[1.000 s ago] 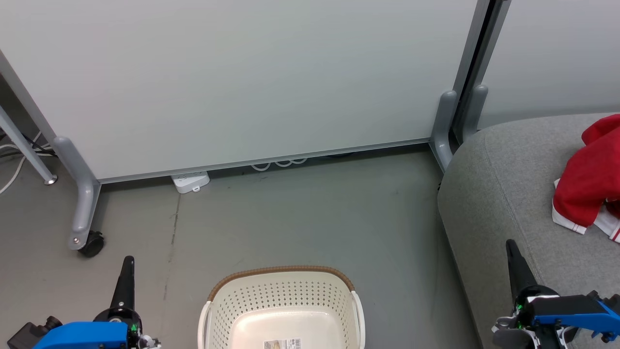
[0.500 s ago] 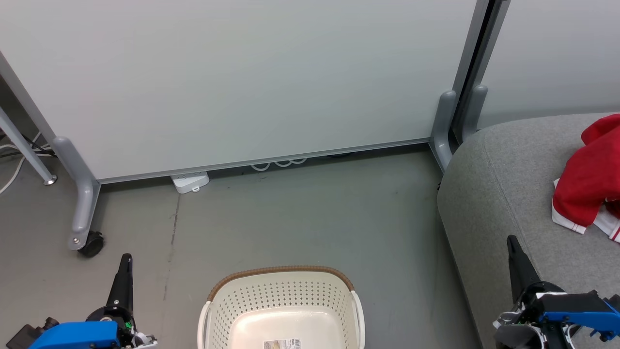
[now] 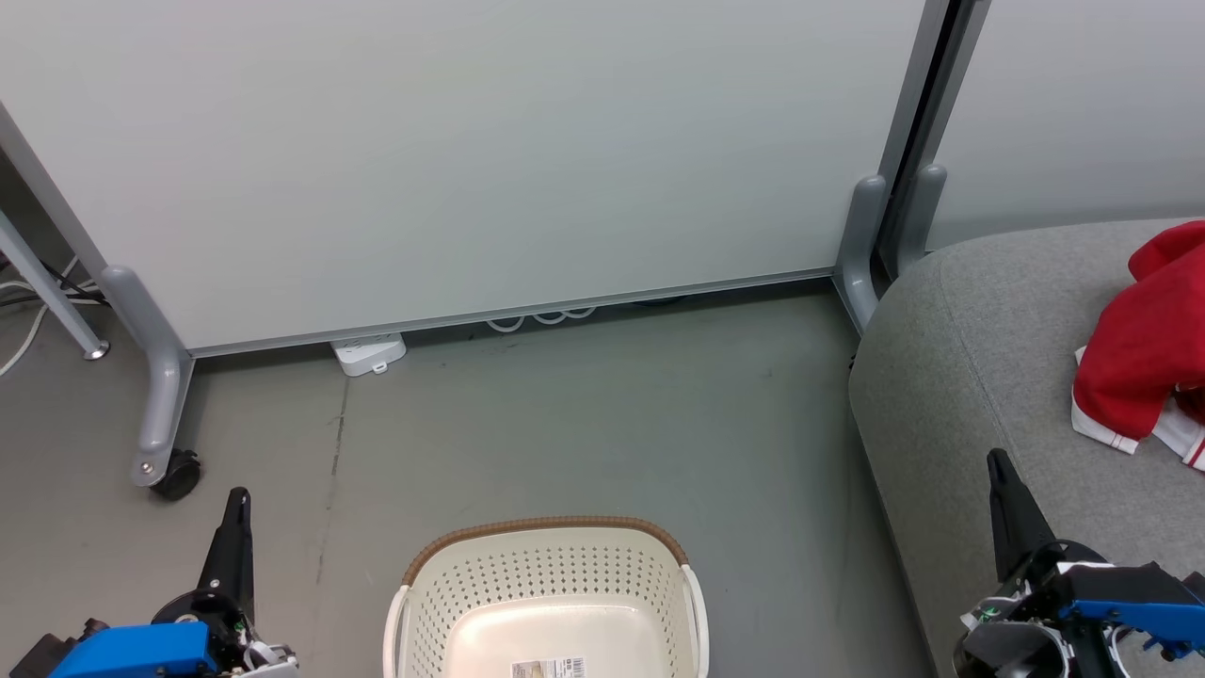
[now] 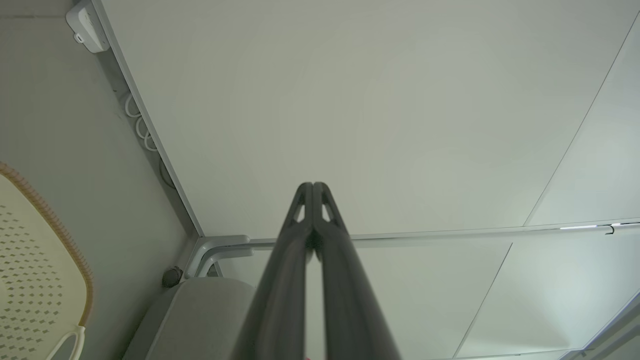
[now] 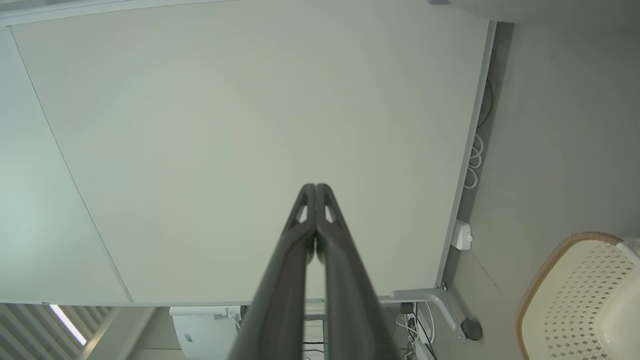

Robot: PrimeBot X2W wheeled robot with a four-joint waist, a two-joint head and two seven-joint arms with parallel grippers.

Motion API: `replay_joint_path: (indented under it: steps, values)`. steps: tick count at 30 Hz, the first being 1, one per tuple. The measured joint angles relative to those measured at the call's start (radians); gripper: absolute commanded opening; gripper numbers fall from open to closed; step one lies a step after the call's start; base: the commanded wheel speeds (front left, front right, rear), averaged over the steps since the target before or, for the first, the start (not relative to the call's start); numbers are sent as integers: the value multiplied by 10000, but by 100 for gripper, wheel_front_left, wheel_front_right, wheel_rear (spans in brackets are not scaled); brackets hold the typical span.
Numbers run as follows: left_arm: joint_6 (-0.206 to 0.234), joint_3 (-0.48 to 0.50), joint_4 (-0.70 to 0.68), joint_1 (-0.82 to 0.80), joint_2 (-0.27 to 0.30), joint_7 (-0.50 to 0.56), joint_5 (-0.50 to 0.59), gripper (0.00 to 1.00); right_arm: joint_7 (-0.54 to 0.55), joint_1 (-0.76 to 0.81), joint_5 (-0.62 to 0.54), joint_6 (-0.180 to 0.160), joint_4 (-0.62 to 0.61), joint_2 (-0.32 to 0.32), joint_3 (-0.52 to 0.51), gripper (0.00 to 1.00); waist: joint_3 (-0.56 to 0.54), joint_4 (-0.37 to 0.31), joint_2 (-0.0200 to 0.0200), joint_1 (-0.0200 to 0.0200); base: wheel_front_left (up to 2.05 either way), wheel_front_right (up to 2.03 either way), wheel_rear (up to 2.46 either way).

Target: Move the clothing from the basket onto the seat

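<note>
The clothing, red with white striped trim, is seen lying in a heap on the seat, well in from the seat's rounded left edge, and it is cut off by the side of the head view. The grey seat is set on the floor, with its far left corner just beside the grey legs of a big white panel. The basket is stood on the floor to the left of the seat, apart from it and well apart from the clothing. Its cream walls are full of small holes, its rim is brown, and a small label is seen on its smooth bottom. The left gripper is seen to the left of the basket, not touching it. In the left wrist view its two dark fingers are seen pressed together at the tips, so it is closed tight and narrow. The right gripper is seen by the seat's near left edge, near the clothing but apart from it. In the right wrist view its fingers are also pressed together at the tips, closed and narrow. A white plug box is laid on the floor at the foot of the panel, and a black wheel is seen farther left.
</note>
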Motion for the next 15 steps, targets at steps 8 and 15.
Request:
replay_joint_path:
  steps: [8,15]
  values:
    - [-2,23,-15,-4,2,15,-157,0,36,-7,173,0,-17,4,-15,0,0,-2,0,1,0,0,0]
    - [-2,25,-15,-5,2,15,-157,0,36,-8,173,0,-17,4,-15,0,0,-2,0,1,0,0,0]
